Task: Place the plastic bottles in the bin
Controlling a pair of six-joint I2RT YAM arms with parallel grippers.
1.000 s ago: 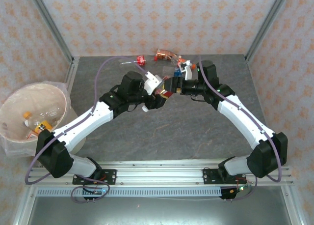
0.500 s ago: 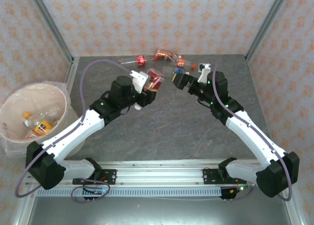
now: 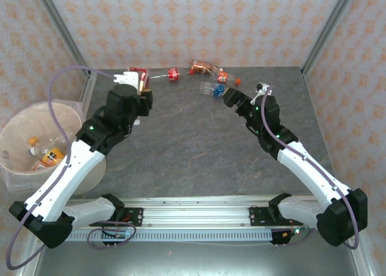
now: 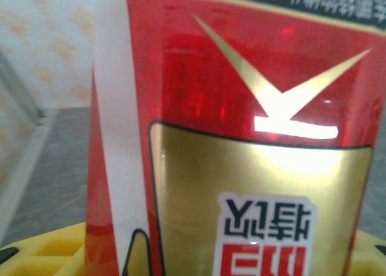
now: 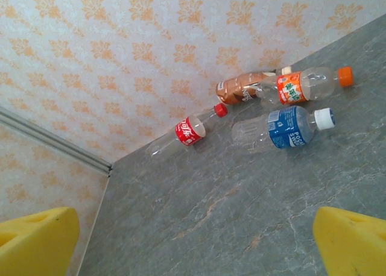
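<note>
As you look from the left, the bin (image 3: 17,124) stands off the table's left edge with bottles lying in it. Near the far left corner, your left gripper (image 3: 142,88) is clamped on a red bottle (image 4: 241,137). In the wrist view its long axis runs top to bottom between the yellow pads, label print upside down; you cannot tell which way the cap points. Your right gripper (image 3: 231,97) has its jaws wide apart and empty. A blue bottle (image 5: 289,128) lies ahead of them, white cap pointing right in that wrist view.
</note>
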